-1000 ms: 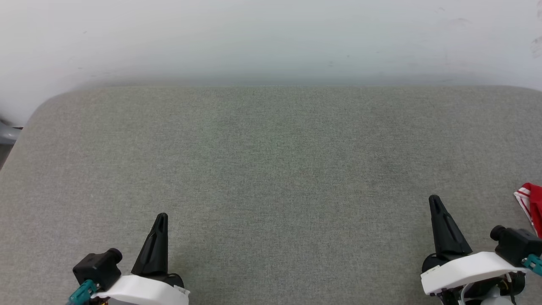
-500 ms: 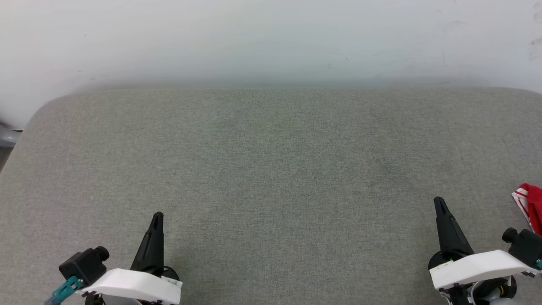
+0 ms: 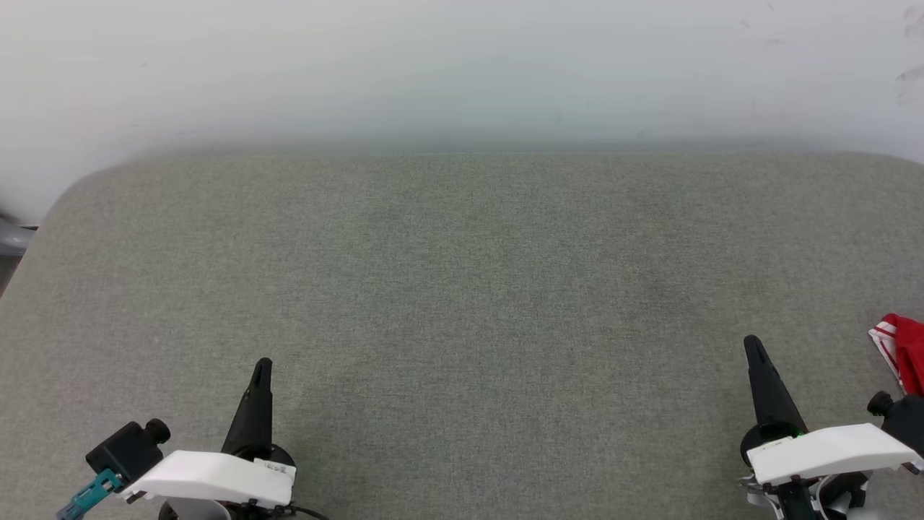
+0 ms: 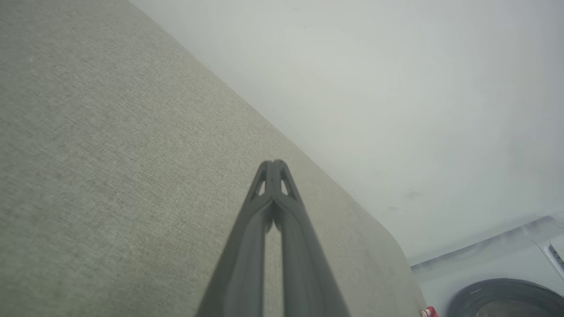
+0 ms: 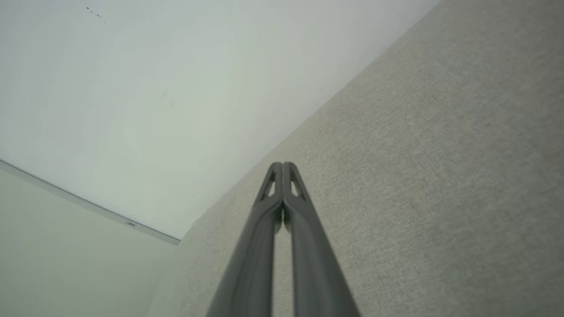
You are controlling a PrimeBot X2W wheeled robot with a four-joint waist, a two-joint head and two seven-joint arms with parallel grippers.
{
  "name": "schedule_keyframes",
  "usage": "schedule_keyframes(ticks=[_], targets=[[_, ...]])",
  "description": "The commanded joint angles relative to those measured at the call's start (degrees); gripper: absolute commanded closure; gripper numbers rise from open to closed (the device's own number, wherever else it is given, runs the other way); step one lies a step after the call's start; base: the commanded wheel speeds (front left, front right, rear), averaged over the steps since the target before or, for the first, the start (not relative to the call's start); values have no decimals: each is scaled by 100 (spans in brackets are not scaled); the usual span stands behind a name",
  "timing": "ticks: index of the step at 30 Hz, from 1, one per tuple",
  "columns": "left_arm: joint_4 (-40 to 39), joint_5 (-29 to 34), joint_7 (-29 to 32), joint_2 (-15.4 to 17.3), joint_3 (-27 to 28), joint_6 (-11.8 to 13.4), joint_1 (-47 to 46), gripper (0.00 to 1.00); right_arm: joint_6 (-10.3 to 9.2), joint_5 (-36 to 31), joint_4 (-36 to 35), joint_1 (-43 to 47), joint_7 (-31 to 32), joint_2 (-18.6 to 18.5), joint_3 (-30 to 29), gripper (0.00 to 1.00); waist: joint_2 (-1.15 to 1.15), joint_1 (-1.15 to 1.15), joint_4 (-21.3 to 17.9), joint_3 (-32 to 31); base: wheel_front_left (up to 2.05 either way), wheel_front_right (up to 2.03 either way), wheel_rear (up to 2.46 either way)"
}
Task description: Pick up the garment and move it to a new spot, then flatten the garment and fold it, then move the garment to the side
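My right tool (image 3: 755, 348) is pressed shut and empty, its fingers pointing at the far edge of the desk (image 3: 462, 238) from over the near right part. My left tool (image 3: 262, 367) is likewise closed on nothing, over the near left part. The garment (image 3: 901, 345) lies near my right tool, toward the desk's right edge. Only a red corner with striped trim shows, so I cannot tell its long axis. My right arm is far nearer, so I judge the reach goes rightward.
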Motion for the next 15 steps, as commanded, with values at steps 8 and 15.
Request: schedule_keyframes(ticks=[8,15], targets=[[17,-657,156,45,59,-8,-201,100,-1,637,-9,-174,128,-56,-57,100,0,-1,-10,-26,0,0,0],[70,-1121,272,39,100,-9,-250,100,-2,1080,31,-203,222,-58,-88,100,0,-1,-20,-48,0,0,0]])
